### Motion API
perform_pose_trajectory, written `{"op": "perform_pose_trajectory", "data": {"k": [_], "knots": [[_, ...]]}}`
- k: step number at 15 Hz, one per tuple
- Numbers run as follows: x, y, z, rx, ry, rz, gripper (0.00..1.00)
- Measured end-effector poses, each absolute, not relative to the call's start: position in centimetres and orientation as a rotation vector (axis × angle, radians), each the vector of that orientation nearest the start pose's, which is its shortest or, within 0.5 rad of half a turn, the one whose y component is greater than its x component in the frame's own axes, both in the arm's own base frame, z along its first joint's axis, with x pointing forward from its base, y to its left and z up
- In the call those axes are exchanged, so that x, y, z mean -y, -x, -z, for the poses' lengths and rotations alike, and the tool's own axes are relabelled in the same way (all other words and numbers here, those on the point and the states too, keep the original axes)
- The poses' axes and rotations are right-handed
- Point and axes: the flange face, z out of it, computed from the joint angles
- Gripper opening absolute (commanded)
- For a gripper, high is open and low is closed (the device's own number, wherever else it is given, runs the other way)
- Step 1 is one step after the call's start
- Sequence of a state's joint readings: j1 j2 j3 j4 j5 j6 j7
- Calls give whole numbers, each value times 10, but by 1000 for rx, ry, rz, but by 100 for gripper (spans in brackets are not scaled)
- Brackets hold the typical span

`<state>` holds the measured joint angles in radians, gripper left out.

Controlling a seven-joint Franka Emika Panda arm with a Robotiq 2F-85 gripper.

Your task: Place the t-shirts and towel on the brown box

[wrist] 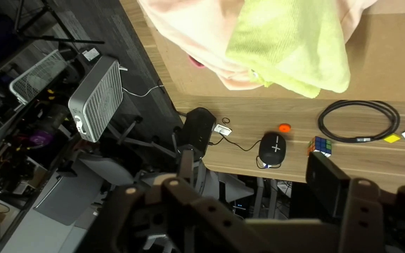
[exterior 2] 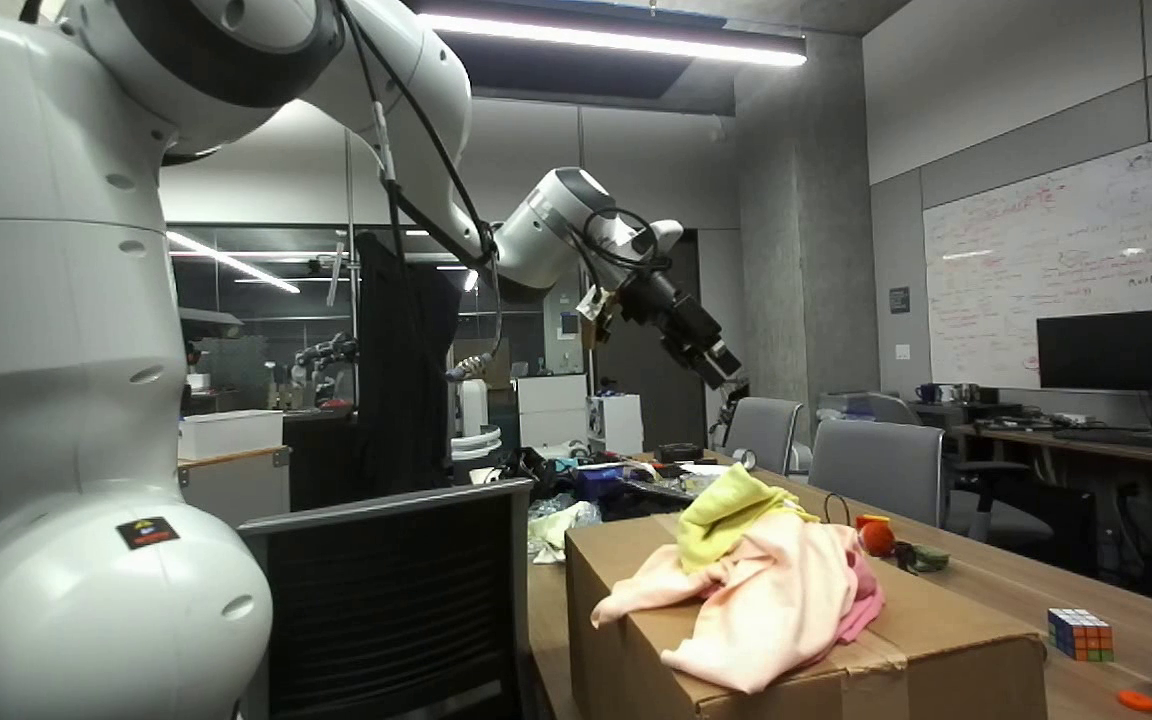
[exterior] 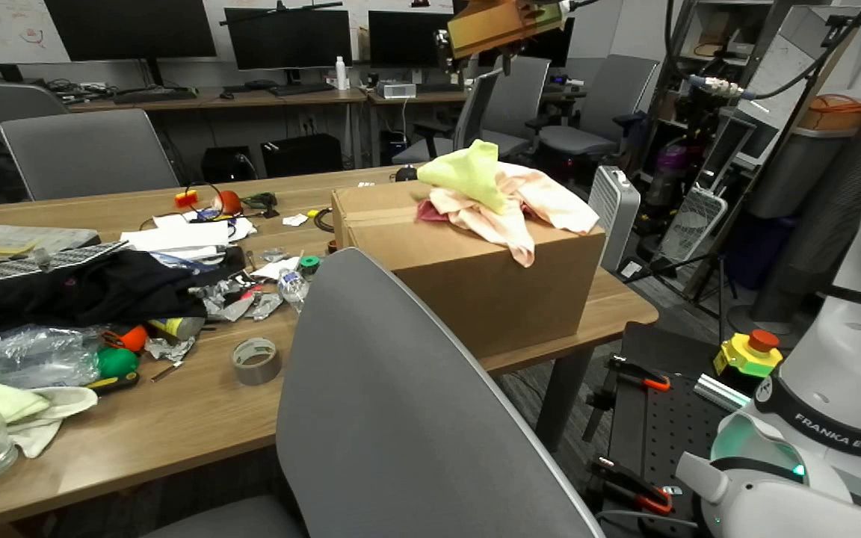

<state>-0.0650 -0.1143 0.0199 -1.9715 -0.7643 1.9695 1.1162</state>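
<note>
My black, two-fingered gripper [wrist: 253, 160] hangs above the large, rectangular, plain brown cardboard carton [exterior: 513, 306], jaws spread wide with nothing between them. On the carton's top lie the yellow-green, ribbed, folded cloth towel [wrist: 290, 49], the pale peach, crumpled fabric [exterior 2: 776, 590] that I take for a t-shirt, and a deep pink cloth [exterior 2: 868, 600] peeping out from under the peach. What my coming move turns on, I judge, is that they lie below me and off my line: in the wrist view they sit toward the top, while my fingertips [wrist: 323, 177] at the bottom seem to aim past the carton's far edge. There the towel's long axis runs roughly top to bottom, its lower end pointing at that far edge; the peach fabric shows no single axis, one tip hanging over the edge nearer the grey, rounded chair back [exterior: 400, 403]. Placing looks nearly complete, unless the pale, loose cloth [exterior: 19, 400] on the wooden table [exterior: 176, 415], well apart from the carton, also counts; backing away upward, clear of the towel, seems next
</note>
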Motion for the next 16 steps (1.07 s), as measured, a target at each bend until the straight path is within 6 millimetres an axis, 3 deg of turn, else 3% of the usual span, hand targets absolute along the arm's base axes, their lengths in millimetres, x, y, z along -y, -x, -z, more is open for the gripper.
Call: {"op": "perform_pose_trajectory", "data": {"k": [4,7,12,16], "knots": [[55,-536,-534,934,-2337,-553,100],[35,-518,-518,766,-2449,-496,100],[16,-462,-499,486,-2633,-344,100],[17,-416,-502,315,-2687,-349,100]]}}
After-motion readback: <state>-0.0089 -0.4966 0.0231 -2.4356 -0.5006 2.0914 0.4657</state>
